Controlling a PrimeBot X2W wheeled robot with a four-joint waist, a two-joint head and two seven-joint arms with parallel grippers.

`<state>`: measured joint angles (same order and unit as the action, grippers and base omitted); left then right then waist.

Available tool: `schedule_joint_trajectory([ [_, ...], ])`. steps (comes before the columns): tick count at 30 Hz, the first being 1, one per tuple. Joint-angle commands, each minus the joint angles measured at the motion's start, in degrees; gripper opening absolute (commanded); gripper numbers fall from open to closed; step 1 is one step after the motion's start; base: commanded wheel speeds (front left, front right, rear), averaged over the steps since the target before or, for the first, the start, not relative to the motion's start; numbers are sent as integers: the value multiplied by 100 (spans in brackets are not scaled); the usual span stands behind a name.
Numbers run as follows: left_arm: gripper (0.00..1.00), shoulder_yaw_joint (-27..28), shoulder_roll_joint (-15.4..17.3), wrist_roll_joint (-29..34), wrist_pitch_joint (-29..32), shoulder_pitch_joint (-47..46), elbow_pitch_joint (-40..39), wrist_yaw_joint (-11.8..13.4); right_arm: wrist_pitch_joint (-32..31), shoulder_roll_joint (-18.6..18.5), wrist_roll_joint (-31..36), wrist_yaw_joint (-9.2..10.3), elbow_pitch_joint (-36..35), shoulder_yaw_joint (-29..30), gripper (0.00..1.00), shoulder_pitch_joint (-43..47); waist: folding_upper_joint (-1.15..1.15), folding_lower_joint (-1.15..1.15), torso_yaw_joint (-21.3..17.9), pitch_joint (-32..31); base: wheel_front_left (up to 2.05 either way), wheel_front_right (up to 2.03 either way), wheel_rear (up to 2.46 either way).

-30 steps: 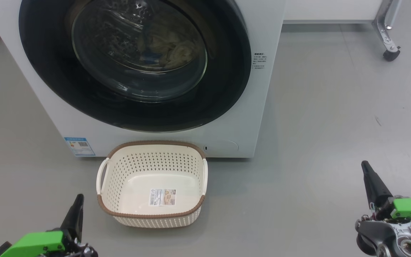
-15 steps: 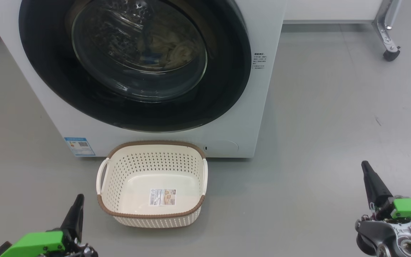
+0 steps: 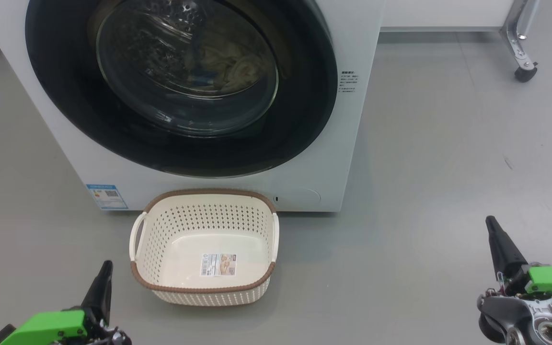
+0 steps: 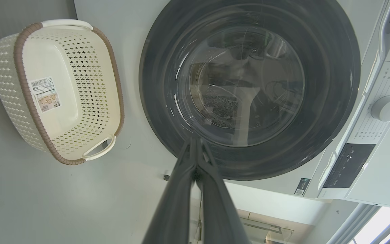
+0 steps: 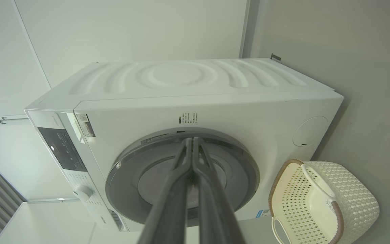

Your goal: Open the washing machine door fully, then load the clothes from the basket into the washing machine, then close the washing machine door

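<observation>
Listing, item one: clothes (image 3: 232, 67), cream-yellow with a dark blue patch, bunched inside the washing machine (image 3: 324, 182) and seen through the glass of the door (image 3: 180, 96), upper centre of the head frame. Handling: soft, light, limp; apt to drape and catch on an edge; best pinched at a raised fold, not a flat hem. Loading judged complete.

Item two: door, shut flush against the white front. Stiff, glossy, probably slippery on the black rim; any pull recess too small to tell, so best hold undetermined.

Item three: basket (image 3: 209, 218), lower centre, on the floor (image 3: 424, 191) just in front of the machine, containing nothing but a label (image 3: 218, 264). Light, rigid, liftable by the white side handles.

Item four: left hand (image 3: 107, 266), lower left, fingers pressed together on nothing, near the basket's corner without touching. Right hand (image 3: 491, 225), lower right, fingers likewise together, gripping nothing, well apart from basket and door.

Task judged at or near its end.
</observation>
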<state>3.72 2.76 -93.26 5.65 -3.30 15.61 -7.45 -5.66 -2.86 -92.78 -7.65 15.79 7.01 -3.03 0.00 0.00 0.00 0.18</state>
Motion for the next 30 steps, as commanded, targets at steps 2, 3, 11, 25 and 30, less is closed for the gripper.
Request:
schedule_joint_trajectory([
  [2,0,222,56,61,37,-284,-158,-3,-48,-35,26,16,-179,-92,0,-311,0,0,0,0,0,0,0],
  [3,0,223,55,62,37,-284,-158,-3,-49,-34,27,16,-179,-91,0,-311,0,0,0,0,0,0,0],
  [11,0,229,51,68,43,-284,-158,-3,-53,-31,31,16,-179,-86,0,-312,0,0,0,0,0,0,0],
  [25,0,239,44,76,51,-285,-158,-3,-59,-26,38,16,-178,-78,0,-313,0,0,0,0,0,0,0],
  [30,0,243,42,78,53,-286,-158,-3,-61,-24,40,16,-178,-75,0,-313,0,0,0,0,0,0,0],
])
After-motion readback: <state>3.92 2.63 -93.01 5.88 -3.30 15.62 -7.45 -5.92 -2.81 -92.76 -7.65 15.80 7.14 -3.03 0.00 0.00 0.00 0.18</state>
